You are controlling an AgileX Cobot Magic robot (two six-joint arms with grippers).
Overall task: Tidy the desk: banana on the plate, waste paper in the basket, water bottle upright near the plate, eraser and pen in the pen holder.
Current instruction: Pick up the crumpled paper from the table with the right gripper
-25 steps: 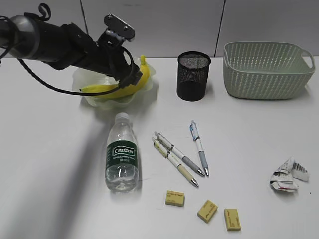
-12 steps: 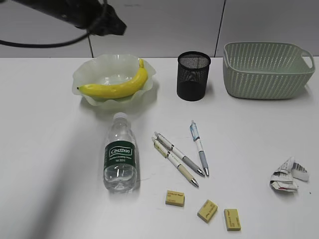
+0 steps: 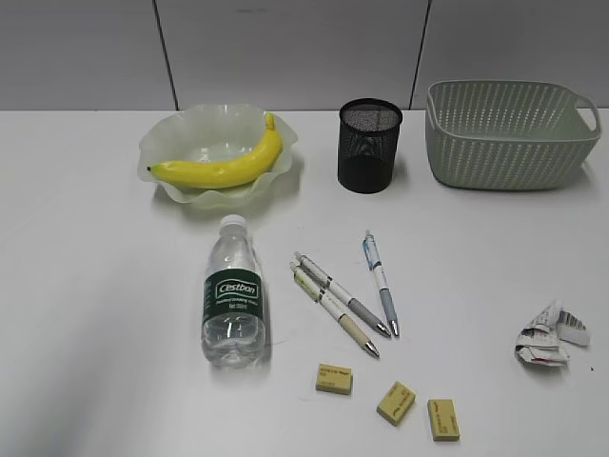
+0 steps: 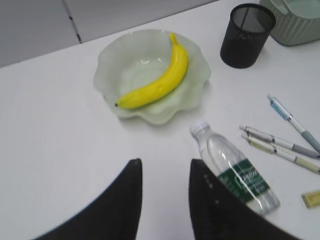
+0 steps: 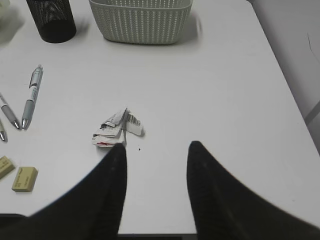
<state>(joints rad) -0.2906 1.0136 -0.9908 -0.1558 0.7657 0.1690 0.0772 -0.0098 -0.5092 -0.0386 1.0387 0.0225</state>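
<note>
The yellow banana (image 3: 224,164) lies in the pale green plate (image 3: 166,143). The clear water bottle (image 3: 232,295) lies on its side below the plate. Three pens (image 3: 343,295) lie at the middle, three yellow erasers (image 3: 395,400) in front of them. The black mesh pen holder (image 3: 369,145) stands beside the green basket (image 3: 511,133). The crumpled waste paper (image 3: 547,335) lies at the right. No arm shows in the exterior view. My left gripper (image 4: 165,167) is open and empty above bare table, left of the bottle (image 4: 235,170). My right gripper (image 5: 157,150) is open and empty, high above the table.
A grey panelled wall (image 3: 285,48) runs behind the table. In the right wrist view the table's right edge (image 5: 287,85) and front edge lie close to my right gripper.
My left arm has let go of the banana, left it on the plate, and drawn back up and to the left out of the exterior view. The objects on the table have not moved.
</note>
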